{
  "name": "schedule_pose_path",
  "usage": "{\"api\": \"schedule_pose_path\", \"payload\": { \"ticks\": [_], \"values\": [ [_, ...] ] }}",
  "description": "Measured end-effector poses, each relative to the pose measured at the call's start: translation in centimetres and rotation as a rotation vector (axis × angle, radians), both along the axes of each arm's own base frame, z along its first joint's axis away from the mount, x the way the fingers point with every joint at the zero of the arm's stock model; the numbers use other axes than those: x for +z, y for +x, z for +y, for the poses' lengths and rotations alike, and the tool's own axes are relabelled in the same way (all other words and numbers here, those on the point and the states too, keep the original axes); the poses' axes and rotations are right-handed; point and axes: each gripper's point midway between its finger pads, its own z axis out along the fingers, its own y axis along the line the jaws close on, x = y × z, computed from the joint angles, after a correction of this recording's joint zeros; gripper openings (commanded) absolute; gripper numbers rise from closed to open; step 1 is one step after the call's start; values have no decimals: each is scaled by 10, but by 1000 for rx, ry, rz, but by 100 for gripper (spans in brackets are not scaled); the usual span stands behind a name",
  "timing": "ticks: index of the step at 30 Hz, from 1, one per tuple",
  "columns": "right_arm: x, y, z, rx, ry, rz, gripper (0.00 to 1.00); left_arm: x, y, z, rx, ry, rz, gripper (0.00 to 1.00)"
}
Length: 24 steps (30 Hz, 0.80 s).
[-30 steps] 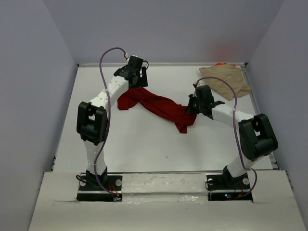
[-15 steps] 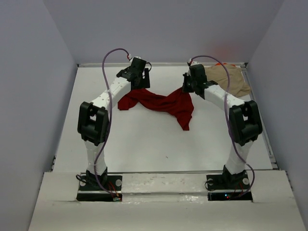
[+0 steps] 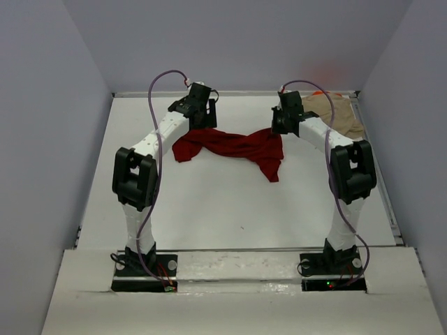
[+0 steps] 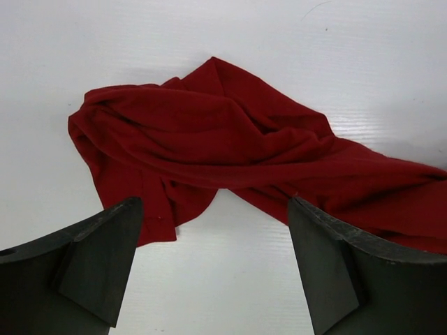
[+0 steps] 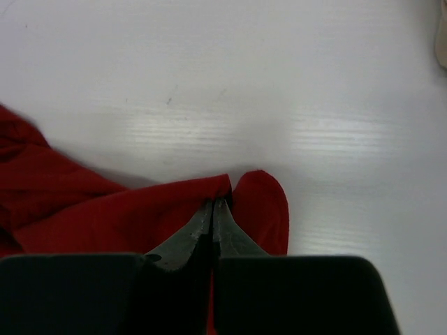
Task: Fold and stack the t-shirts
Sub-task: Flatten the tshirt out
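Note:
The dark red t-shirt [image 3: 234,145] lies crumpled and stretched across the far middle of the table; it also shows in the left wrist view [image 4: 230,146] and the right wrist view [image 5: 105,209]. My right gripper [image 3: 279,127] [image 5: 214,201] is shut on its right edge, the cloth pinched between the fingertips. My left gripper [image 3: 199,124] [image 4: 216,272] is open and empty, hovering well above the shirt's left end. The tan t-shirt [image 3: 336,115] lies at the far right corner, with a sliver of orange fabric [image 3: 320,93] behind it.
White walls [image 3: 56,139] enclose the table on the left, back and right. A raised rail [image 3: 237,93] runs along the far edge. Bare white table [image 3: 230,209] lies in front of the red shirt.
My right gripper has carried the red shirt's right end up and back toward the far edge. My left gripper has barely moved.

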Motion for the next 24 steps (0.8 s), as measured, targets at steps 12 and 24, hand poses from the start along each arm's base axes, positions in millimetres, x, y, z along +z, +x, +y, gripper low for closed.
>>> {"api": "schedule_pose_path", "payload": {
  "ticks": [12, 24],
  "values": [
    [21, -39, -7, 9, 17, -14, 52, -14, 18, -1, 31, -14, 35, 99],
    [18, -44, 12, 75, 65, -4, 50, -26, 17, 14, 69, -2, 78, 99]
  ]
}}
